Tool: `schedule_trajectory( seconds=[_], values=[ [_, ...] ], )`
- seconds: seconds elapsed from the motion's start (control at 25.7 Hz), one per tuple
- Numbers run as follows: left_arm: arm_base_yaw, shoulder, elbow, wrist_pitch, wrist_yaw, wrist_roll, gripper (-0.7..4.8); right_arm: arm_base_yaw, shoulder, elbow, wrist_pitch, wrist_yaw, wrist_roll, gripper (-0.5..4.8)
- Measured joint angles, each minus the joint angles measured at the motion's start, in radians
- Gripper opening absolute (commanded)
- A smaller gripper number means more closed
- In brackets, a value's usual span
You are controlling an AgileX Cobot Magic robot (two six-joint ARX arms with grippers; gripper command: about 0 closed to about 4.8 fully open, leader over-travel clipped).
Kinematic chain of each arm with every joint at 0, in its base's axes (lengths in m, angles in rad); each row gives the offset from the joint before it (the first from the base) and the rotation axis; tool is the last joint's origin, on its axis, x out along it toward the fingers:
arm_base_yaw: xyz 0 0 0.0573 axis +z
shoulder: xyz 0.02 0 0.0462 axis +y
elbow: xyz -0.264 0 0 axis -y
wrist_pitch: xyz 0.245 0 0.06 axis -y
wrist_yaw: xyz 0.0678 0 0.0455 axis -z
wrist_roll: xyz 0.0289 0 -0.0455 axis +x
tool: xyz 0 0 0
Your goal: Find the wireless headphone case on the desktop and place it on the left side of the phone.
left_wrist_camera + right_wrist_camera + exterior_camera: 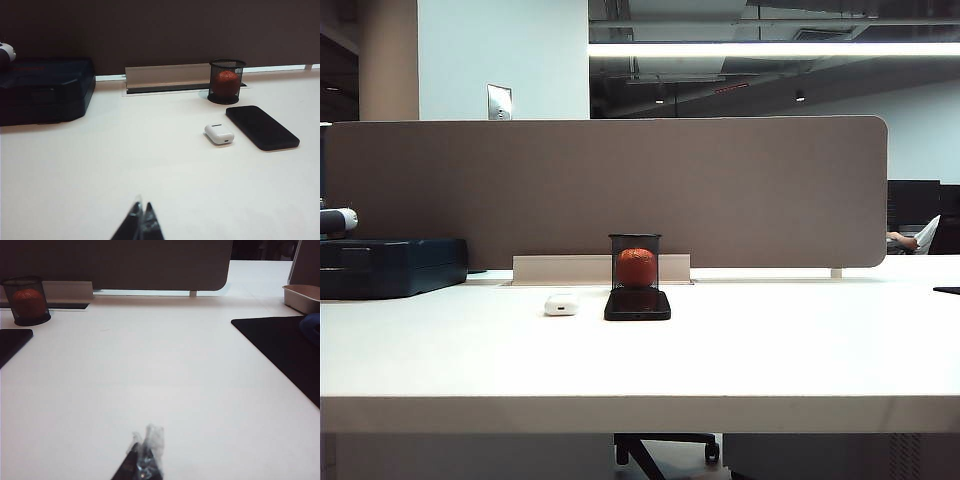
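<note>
The white wireless headphone case (561, 304) (219, 134) lies on the off-white desktop (770, 350), close beside the left of the black phone (637, 304) (262, 127), with a narrow gap between them. A corner of the phone (11, 342) also shows in the right wrist view. My left gripper (142, 207) is shut with nothing in it, hovering over bare desk well short of the case. My right gripper (146, 436) is shut too and holds nothing, over bare desk to the right of the phone. Neither gripper shows in the exterior view.
A black mesh cup with an orange-red ball (635, 263) (226, 81) (27, 300) stands right behind the phone. A dark blue box (390, 265) (45, 90) sits at the back left. A black mat (285, 350) and a beige tray (302, 297) lie to the right. The grey-brown partition (620, 190) backs the desk.
</note>
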Motion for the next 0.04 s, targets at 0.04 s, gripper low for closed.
schedule_trajectory(
  seconds=[0.04],
  values=[
    [0.000,0.000,0.000,0.000,0.000,0.000,-0.05,0.000,0.000,0.000,0.000,0.000,0.000,-0.08]
  ],
)
